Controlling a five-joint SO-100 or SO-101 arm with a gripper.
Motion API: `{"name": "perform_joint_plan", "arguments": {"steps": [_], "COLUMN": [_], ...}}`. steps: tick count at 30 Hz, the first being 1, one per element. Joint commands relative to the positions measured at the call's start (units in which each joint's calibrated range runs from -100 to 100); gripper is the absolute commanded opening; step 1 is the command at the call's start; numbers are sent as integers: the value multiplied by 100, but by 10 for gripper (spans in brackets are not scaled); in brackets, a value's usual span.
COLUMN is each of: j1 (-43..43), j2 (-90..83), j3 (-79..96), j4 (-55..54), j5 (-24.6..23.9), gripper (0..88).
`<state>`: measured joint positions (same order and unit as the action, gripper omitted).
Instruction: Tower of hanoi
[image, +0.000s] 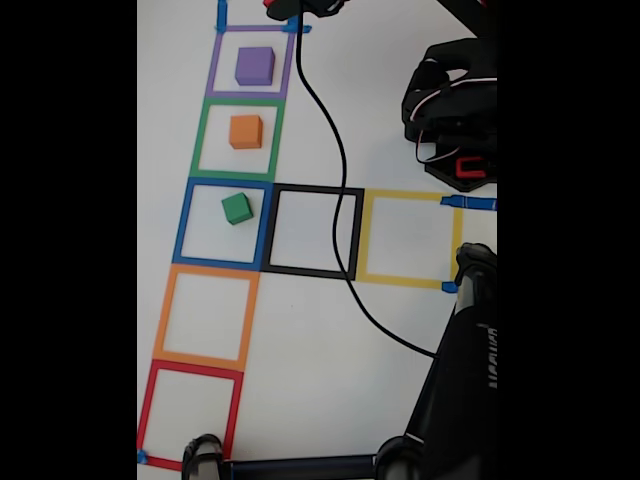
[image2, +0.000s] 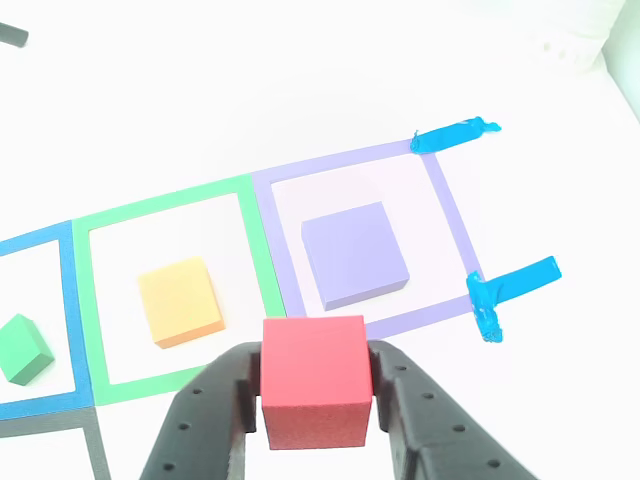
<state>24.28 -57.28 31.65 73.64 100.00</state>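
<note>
Mid-carry right now: black two-finger gripper (image2: 316, 385) clamped on the small red foam-looking cube (image2: 314, 378), held up over the near edge of the purple tape square (image2: 450, 212) in the other view. Big purple cube (image2: 355, 254) sitting inside that square, orange cube (image2: 181, 300) in the green tape square (image2: 164, 207), small green cube (image2: 22, 348) in the blue one. Probably not the first Hanoi move (other cubes already in separate squares). Next: swing over a target square, lower gently, let go. Some white lettering on the black arm part (image: 487, 355) in the fixed view, too blurry to read.
</note>
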Motion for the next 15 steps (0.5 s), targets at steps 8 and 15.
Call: {"name": "perform_joint_plan", "arguments": {"steps": [8, 15], "j1": [563, 582], "j2": [532, 1848], "j3": [3708, 4171], "j4": [-4975, -6991], "j5": [0, 0], "gripper": [29, 29]}}
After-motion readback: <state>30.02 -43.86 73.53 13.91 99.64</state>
